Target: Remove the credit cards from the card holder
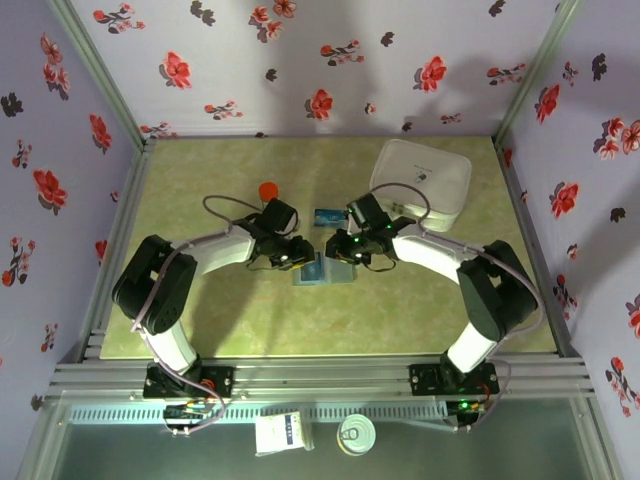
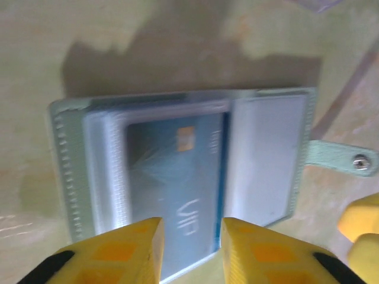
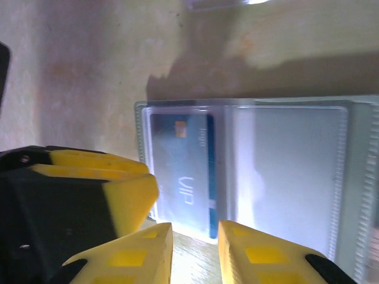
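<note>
The card holder (image 1: 325, 272) lies open and flat mid-table, grey-blue with clear sleeves (image 2: 266, 154) (image 3: 284, 171) and a snap strap (image 2: 349, 160). A blue credit card (image 2: 177, 171) (image 3: 180, 171) marked VIP with a gold chip sits in its left sleeve. My left gripper (image 1: 300, 250) (image 2: 190, 248) hovers over the card's near end, open by a narrow gap, gripping nothing. My right gripper (image 1: 340, 248) (image 3: 194, 248) is open just short of the holder's edge, with bare table between its fingers. Another teal card (image 1: 327, 215) lies loose behind the holder.
A white lidded box (image 1: 420, 180) stands at the back right. A small red round thing (image 1: 267, 190) sits behind the left arm. The two grippers nearly touch over the holder. Flowered walls enclose the green table (image 1: 250, 330).
</note>
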